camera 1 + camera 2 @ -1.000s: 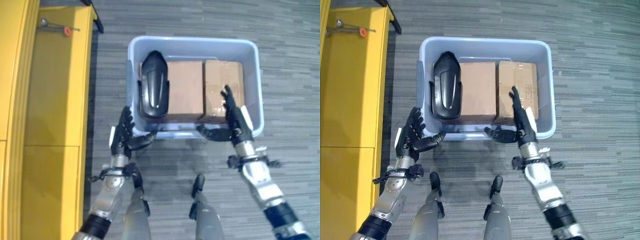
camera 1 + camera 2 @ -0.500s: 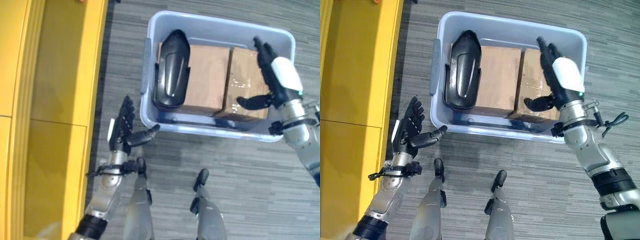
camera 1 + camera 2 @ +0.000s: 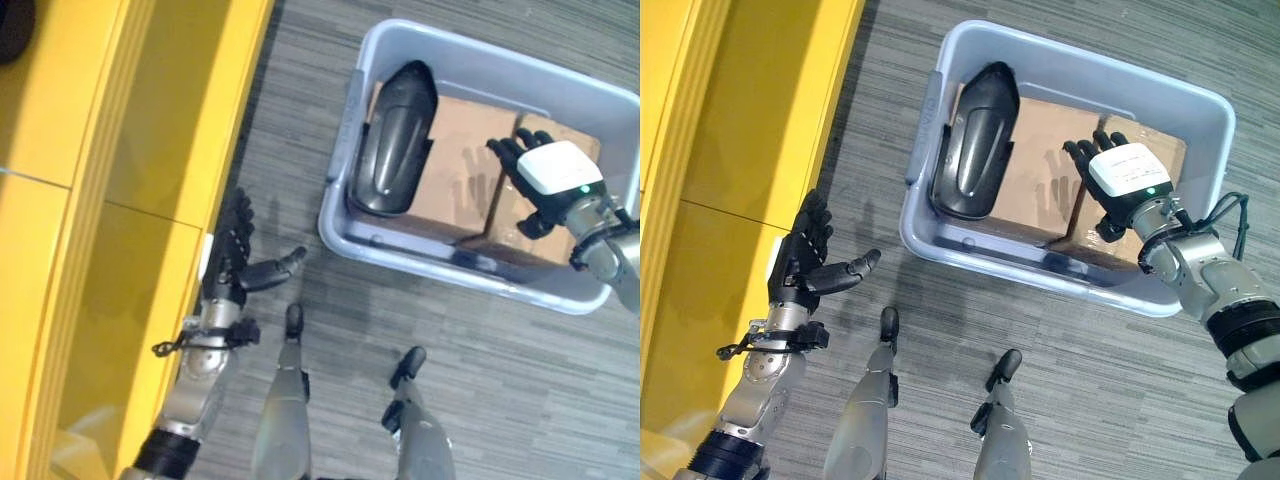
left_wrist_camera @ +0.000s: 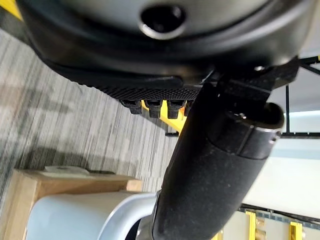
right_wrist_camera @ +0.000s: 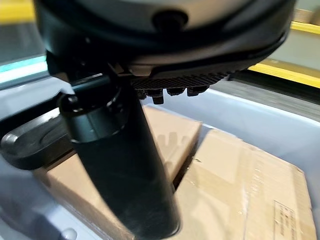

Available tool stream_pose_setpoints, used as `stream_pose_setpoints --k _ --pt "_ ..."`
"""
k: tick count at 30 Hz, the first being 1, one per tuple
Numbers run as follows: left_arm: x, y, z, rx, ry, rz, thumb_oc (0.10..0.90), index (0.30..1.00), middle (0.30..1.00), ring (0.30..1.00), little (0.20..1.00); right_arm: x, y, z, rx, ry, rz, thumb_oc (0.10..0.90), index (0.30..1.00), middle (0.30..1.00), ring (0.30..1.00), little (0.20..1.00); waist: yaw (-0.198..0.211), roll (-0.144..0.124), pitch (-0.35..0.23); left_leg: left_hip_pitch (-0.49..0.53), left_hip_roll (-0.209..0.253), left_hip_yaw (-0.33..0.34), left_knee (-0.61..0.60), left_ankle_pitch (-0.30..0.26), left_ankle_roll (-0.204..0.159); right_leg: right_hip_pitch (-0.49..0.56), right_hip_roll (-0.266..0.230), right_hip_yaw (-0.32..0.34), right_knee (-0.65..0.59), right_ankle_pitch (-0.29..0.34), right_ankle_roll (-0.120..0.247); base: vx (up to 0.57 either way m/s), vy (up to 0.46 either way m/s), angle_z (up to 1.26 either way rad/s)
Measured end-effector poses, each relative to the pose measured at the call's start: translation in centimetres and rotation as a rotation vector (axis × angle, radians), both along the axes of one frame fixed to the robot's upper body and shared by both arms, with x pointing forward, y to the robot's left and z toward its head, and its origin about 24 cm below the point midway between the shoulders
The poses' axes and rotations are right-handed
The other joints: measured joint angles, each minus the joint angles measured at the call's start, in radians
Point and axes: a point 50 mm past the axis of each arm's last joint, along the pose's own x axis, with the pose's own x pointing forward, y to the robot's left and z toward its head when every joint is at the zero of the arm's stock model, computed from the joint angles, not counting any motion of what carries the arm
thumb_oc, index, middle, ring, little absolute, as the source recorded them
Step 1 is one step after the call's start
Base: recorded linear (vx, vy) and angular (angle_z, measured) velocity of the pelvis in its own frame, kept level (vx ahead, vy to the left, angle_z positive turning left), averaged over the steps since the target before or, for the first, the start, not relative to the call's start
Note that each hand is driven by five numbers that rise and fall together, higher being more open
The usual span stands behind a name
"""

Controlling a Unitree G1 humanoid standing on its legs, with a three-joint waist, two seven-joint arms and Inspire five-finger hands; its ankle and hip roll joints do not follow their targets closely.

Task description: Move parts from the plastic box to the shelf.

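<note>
A pale blue plastic box [image 3: 1055, 283] stands on the floor. It holds a long black moulded part [image 3: 975, 140] at its left end and two cardboard boxes [image 3: 1040, 170] [image 3: 1162, 158] side by side. My right hand [image 3: 1122, 178] is over the seam between the two cardboard boxes, back up and open, holding nothing. In the right wrist view its thumb [image 5: 125, 165] stands above the cardboard boxes [image 5: 240, 190]. My left hand [image 3: 803, 268] hangs open left of the plastic box, close to the yellow shelf [image 3: 740, 150], thumb pointing toward the box.
The yellow shelf [image 3: 90, 200] runs along the whole left side, its edge close to my left arm. Grey striped floor [image 3: 520, 380] lies around the box, with a strip between shelf and box.
The camera has swung, shifting shelf and box in view. My right hand came down from the box's near rim to over the cardboard boxes. My left hand stayed open, now farther from the box.
</note>
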Motion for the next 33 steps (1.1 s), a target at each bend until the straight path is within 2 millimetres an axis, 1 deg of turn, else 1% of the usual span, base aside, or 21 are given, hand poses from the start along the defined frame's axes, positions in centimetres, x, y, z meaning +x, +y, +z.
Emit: stream_pose_setpoints --k 1,2,4,7,9,12,15,20,25,27,30,33 --pt "0.0 0.0 0.0 -0.001 -0.002 0.001 0.9 1.0 1.0 1.0 1.0 0.1 -0.2 0.0 -0.018 0.005 -0.012 0.9 1.0 1.0 1.0 1.0 -0.005 0.0 0.0 -0.008 0.0 -0.003 0.002 0.001 0.001 0.0 -0.001 -0.005 0.0 0.0 0.0 -0.01 0.003 0.21" --pt "0.0 0.0 0.0 0.0 -0.001 0.001 0.9 1.0 1.0 1.0 1.0 0.1 -0.3 0.1 -0.036 0.002 -0.026 0.9 1.0 1.0 1.0 1.0 0.002 0.001 0.0 -0.015 -0.002 -0.009 0.003 0.003 0.002 -0.002 -0.002 -0.01 0.0 0.0 0.0 0.0 0.0 0.2" --pt "0.0 0.1 0.0 0.0 0.0 0.003 0.9 1.0 1.0 1.0 1.0 0.3 -0.4 0.6 -0.084 -0.012 -0.038 0.9 1.0 1.0 1.0 1.0 0.004 0.002 0.001 -0.03 -0.004 -0.021 0.003 0.009 0.004 -0.008 -0.002 -0.019 0.0 0.0 0.0 0.0 0.001 0.16" --pt "-0.1 0.0 -0.1 0.0 0.002 0.001 0.9 1.0 1.0 1.0 1.0 0.7 0.2 1.3 -0.136 -0.029 -0.022 0.9 1.0 1.0 1.0 1.0 0.011 0.004 0.002 -0.044 -0.005 -0.027 0.003 0.013 0.003 -0.017 -0.001 -0.027 0.0 0.0 0.0 0.0 0.004 0.05" --pt "-0.1 0.0 -0.1 0.0 0.003 0.0 0.9 1.0 1.0 1.0 1.0 0.9 0.6 2.0 -0.175 -0.054 -0.007 0.9 1.0 1.0 1.0 1.0 0.016 0.01 0.006 -0.052 -0.006 -0.03 0.003 0.015 0.003 -0.022 -0.001 -0.029 -0.001 0.0 0.001 0.0 0.0 0.0" --pt "-0.1 0.0 -0.2 0.0 0.004 0.003 0.9 1.0 1.0 1.0 1.0 1.0 1.0 2.7 -0.199 -0.074 0.001 0.9 1.0 1.0 1.0 1.0 0.02 0.011 0.007 -0.065 -0.006 -0.031 0.003 0.015 0.003 -0.034 -0.001 -0.03 -0.002 0.001 0.002 0.0 0.0 0.0" --pt "-0.1 0.0 -0.1 0.0 0.002 0.002 0.9 1.0 1.0 1.0 1.0 1.2 1.2 3.8 -0.222 -0.12 -0.004 0.9 1.0 1.0 1.0 1.0 0.019 0.011 0.009 -0.08 -0.007 -0.032 0.003 0.016 0.003 -0.049 -0.001 -0.03 -0.002 0.001 0.003 0.0 0.0 0.0" --pt "0.1 -0.1 0.1 -0.001 -0.005 0.001 0.9 1.0 1.0 1.0 1.0 1.1 1.2 5.0 -0.267 -0.179 -0.008 0.9 1.0 1.0 1.0 1.0 0.014 0.009 0.014 -0.088 -0.006 -0.031 0.002 0.016 0.003 -0.055 0.0 -0.034 -0.002 0.001 0.003 0.0 0.001 0.01" --pt "0.3 -0.2 0.5 -0.002 -0.019 0.0 0.9 1.0 1.0 1.0 1.0 1.2 1.8 6.9 -0.268 -0.257 -0.001 0.9 1.0 1.0 1.0 1.0 0.01 0.008 0.014 -0.112 -0.006 -0.031 0.002 0.017 0.003 -0.078 0.001 -0.035 -0.002 0.001 0.003 0.0 0.0 0.0" --pt "0.4 -0.2 0.6 -0.002 -0.022 0.0 0.9 1.0 1.0 1.0 1.0 1.2 2.1 7.5 -0.268 -0.275 0.009 0.9 1.0 1.0 1.0 1.0 0.008 0.008 0.014 -0.122 -0.006 -0.032 0.002 0.017 0.004 -0.089 0.001 -0.035 -0.002 0.001 0.003 0.0 0.0 0.0" --pt "0.4 -0.2 0.6 -0.004 -0.023 0.003 0.9 1.0 1.0 1.0 1.0 1.4 3.3 7.6 -0.308 -0.274 0.053 0.9 1.0 1.0 1.0 1.0 0.006 0.007 0.015 -0.128 -0.006 -0.033 0.002 0.018 0.005 -0.093 0.001 -0.038 -0.002 0.001 0.003 0.01 -0.003 0.01" --pt "0.4 -0.1 0.6 -0.009 -0.027 0.017 0.9 1.0 1.0 1.0 1.0 1.5 4.2 8.4 -0.324 -0.296 0.083 0.9 1.0 1.0 1.0 1.0 0.0 0.007 0.015 -0.148 -0.002 -0.041 0.003 0.018 0.005 -0.108 0.006 -0.042 -0.002 0.001 0.003 0.01 -0.002 0.02"
